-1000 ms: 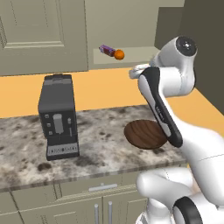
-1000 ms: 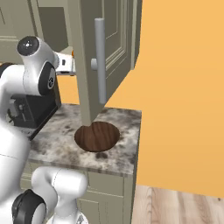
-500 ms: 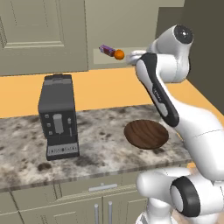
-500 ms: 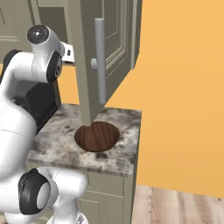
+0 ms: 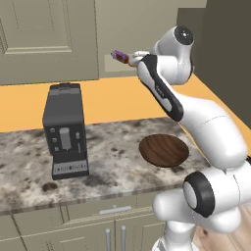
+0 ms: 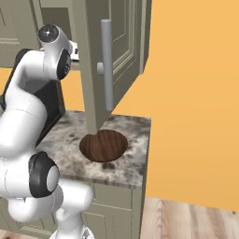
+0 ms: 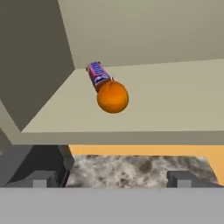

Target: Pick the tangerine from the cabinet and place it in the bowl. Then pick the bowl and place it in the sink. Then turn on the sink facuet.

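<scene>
The tangerine (image 7: 113, 97), round with no long axis, sits on the cabinet (image 7: 175, 109) shelf. The tool (image 7: 111, 177) hangs spread wide, holding nothing.

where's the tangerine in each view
Left base view: a sliver of the tangerine shows on the cabinet shelf, beside the arm's wrist.
Right base view: not visible.
Hand view: the tangerine sits centre, on the shelf floor.
Shared landmark: the purple wrapped bar touching it.

A tangerine (image 7: 113, 97) sits centre frame on the cabinet (image 7: 175, 105) shelf, touching a purple wrapped bar (image 7: 98, 73) behind it. Below the shelf edge, speckled counter (image 7: 131, 168) shows between two dark, spread end effector fingertips (image 7: 181, 178).
</scene>
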You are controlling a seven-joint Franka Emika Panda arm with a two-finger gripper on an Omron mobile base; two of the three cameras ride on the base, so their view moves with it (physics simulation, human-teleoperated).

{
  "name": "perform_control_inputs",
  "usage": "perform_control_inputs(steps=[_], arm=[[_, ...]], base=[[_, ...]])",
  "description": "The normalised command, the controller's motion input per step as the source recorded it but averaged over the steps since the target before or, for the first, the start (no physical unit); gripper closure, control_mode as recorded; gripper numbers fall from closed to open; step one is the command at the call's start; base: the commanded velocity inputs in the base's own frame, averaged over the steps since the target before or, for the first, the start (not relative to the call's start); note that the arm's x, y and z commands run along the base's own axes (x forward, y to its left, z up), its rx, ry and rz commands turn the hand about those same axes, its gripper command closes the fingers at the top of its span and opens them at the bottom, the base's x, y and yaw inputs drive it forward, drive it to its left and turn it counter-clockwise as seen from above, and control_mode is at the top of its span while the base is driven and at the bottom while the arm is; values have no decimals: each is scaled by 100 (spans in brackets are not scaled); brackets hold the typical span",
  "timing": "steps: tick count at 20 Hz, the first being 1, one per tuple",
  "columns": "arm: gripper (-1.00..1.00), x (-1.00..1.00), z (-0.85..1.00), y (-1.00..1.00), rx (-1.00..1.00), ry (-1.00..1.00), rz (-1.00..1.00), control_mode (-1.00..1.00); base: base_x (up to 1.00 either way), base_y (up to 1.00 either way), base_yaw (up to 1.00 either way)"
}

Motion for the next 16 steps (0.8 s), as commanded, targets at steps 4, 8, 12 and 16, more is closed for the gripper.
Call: perform_control_inputs(steps=[4,8,12,16], arm=[[-100,68,0,0,4,0,0,-100],[-100,65,-3,0,3,0,0,-100],[-100,49,-8,0,1,0,0,-100],[-100,36,-13,2,0,0,0,-100]], base=[[0,0,0],[0,0,0],[0,0,0],[0,0,0]])
